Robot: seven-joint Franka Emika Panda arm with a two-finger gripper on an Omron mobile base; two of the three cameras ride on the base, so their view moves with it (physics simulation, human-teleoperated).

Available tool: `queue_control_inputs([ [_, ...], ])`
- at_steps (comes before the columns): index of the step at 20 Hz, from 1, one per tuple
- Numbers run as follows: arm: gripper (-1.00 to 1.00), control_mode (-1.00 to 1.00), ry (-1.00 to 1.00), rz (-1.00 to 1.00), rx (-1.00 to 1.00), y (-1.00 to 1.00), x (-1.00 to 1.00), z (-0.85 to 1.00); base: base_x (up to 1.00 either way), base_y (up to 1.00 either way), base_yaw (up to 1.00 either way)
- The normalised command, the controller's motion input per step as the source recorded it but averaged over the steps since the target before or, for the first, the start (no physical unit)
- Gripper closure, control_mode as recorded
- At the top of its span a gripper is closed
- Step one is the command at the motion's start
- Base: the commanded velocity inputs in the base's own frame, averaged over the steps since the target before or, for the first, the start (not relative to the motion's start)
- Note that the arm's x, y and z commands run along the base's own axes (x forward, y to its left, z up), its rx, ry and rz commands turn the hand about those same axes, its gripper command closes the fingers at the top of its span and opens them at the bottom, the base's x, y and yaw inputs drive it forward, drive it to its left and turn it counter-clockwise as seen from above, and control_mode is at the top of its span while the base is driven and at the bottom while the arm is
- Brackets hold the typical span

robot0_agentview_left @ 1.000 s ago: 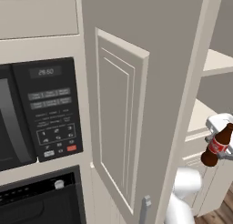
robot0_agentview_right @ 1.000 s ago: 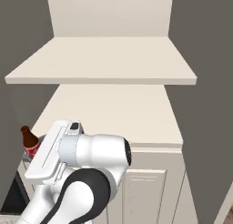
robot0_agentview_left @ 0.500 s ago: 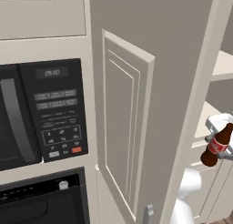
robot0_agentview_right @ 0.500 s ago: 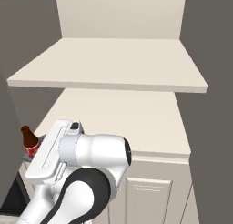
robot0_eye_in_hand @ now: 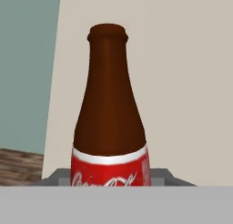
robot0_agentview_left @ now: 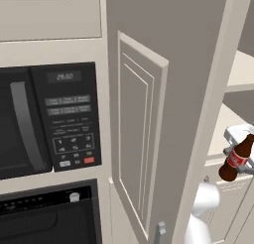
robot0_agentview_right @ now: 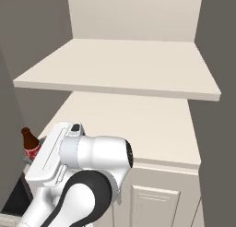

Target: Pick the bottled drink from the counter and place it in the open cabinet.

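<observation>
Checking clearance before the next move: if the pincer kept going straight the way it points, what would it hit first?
Probably a plain beige cabinet panel: it lies straight ahead behind the held dark brown red-labelled bottle. Depth is unclear, so how near I cannot tell.

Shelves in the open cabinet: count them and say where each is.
2. The upper shelf runs across the middle of the right base view; the lower shelf lies under it, beyond the arm. More may be hidden above or below the view.
</observation>
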Motion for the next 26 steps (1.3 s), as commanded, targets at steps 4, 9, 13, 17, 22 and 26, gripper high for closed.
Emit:
queue_control_inputs([
  [4,1.00,1.00,0.00,0.00,0.00,0.00,0.00,0.00,0.24,0.00,0.16],
  [9,1.00,1.00,0.00,0.00,0.00,0.00,0.00,0.00,0.04,0.00,0.08],
  [13,1.00,1.00,0.00,0.00,0.00,0.00,0.00,0.00,0.00,0.00,0.04],
  [17,1.00,-1.00,0.00,0.00,0.00,0.00,0.00,0.00,0.00,0.00,0.00],
  [22,1.00,-1.00,0.00,0.00,0.00,0.00,0.00,0.00,0.00,0.00,0.00],
  [26,1.00,-1.00,0.00,0.00,0.00,0.00,0.07,-0.06,0.00,0.00,0.00],
])
